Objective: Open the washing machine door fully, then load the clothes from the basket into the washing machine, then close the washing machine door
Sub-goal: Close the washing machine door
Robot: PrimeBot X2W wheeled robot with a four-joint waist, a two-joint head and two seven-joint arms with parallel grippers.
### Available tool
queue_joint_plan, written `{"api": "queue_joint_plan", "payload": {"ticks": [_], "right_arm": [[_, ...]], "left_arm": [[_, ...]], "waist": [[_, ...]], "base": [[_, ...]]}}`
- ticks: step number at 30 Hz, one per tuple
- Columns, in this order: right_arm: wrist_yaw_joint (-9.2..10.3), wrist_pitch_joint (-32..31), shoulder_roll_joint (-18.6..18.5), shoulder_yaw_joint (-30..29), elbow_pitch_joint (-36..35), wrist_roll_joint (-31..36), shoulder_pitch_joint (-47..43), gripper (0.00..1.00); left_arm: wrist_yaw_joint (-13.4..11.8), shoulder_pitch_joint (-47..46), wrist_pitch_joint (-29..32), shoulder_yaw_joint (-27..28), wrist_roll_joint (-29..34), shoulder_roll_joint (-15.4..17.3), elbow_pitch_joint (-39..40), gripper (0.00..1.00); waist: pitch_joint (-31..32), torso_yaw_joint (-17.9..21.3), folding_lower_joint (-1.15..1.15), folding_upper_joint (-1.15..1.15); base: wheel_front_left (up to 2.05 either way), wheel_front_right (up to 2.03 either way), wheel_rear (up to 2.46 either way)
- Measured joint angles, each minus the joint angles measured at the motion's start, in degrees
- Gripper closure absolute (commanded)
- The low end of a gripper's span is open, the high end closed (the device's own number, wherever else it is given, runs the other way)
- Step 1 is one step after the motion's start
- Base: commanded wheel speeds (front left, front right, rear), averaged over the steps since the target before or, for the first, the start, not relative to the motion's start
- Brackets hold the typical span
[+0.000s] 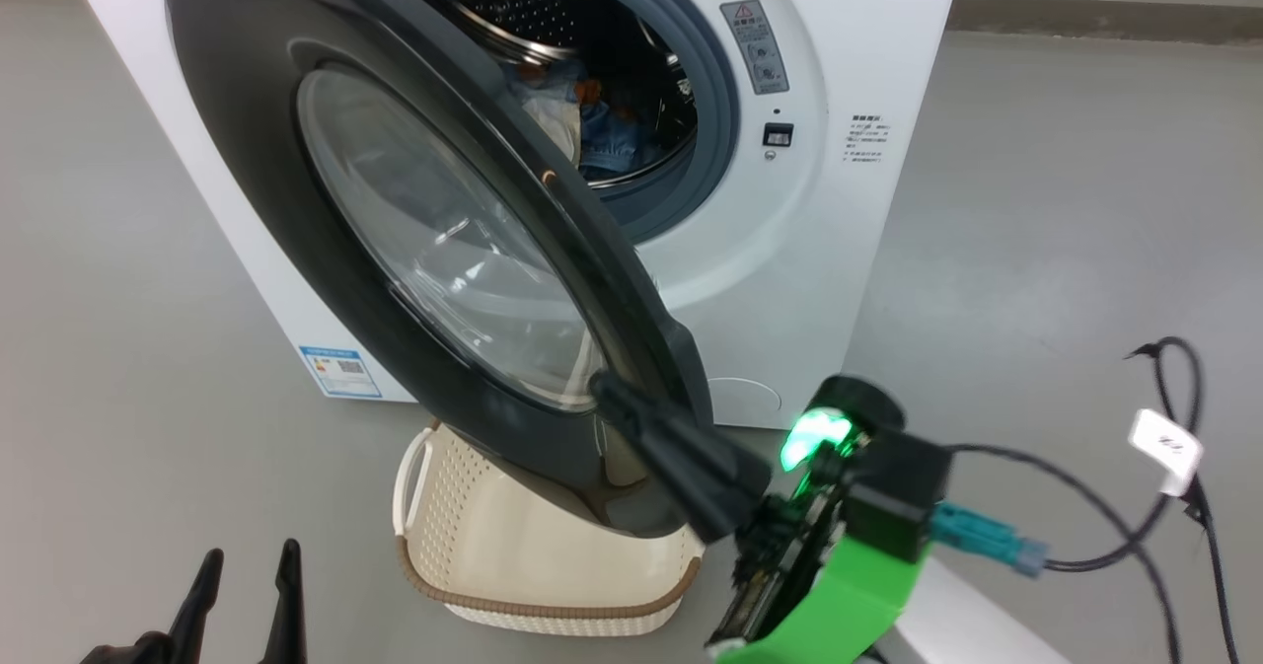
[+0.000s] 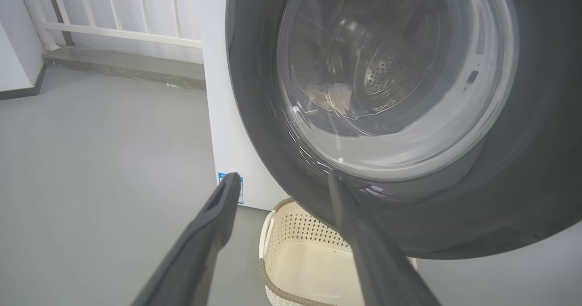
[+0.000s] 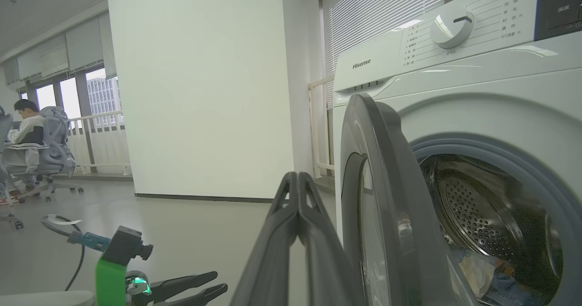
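- The left gripper (image 1: pixel 247 595) hangs low at the left above the grey floor (image 1: pixel 118 348). Its two dark fingers are spread wide with nothing between them, and they point towards the door.
- A blue label (image 1: pixel 340 370) sits on the bottom left corner of the washer (image 1: pixel 868 52).
- The door (image 1: pixel 257 151) stands partly open. It is hinged on the left and swung out at an angle, so its glass bowl faces the robot. Its free edge leaves the right part of the opening uncovered.
- The basket (image 1: pixel 513 536) sits on the floor in front of the washer, right under the door's lower edge. Its brown rim and one white handle are in sight.
- The clothes (image 1: pixel 602 136) lie inside the drum (image 1: pixel 513 3), a blue and cream heap at the bottom, past the grey seal.
- The right gripper (image 1: pixel 604 390) reaches in from the lower right. Its fingers are pressed together, and the tips are at the door's outer face near its lower rim. I can't tell whether they touch it. It pinches nothing.
- A black cable (image 1: pixel 1105 516) with a white tag loops from the right wrist over the floor at the far right.
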State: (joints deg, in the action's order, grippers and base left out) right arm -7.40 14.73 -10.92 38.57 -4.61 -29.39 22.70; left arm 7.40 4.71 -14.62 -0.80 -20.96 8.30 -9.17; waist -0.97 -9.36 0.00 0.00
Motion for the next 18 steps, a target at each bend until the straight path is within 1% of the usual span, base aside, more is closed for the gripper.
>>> {"api": "queue_joint_plan", "payload": {"ticks": [7, 18], "right_arm": [[0.00, 0.0, -0.3, 6.3, 6.4, -2.7, 0.0, 1.00], [0.00, 0.0, -0.6, 12.3, 17.1, -5.1, 0.0, 1.00]], "left_arm": [[0.0, -0.1, 0.0, -0.2, 0.0, -0.2, 0.3, 0.00], [0.0, -1.4, 0.0, -0.3, 0.0, -0.3, 0.5, 0.00]], "waist": [[-1.3, -0.6, 0.00, 0.00], [-3.7, -1.3, 0.00, 0.00]], "base": [[0.00, 0.00, 0.00], [0.00, 0.00, 0.00]]}}
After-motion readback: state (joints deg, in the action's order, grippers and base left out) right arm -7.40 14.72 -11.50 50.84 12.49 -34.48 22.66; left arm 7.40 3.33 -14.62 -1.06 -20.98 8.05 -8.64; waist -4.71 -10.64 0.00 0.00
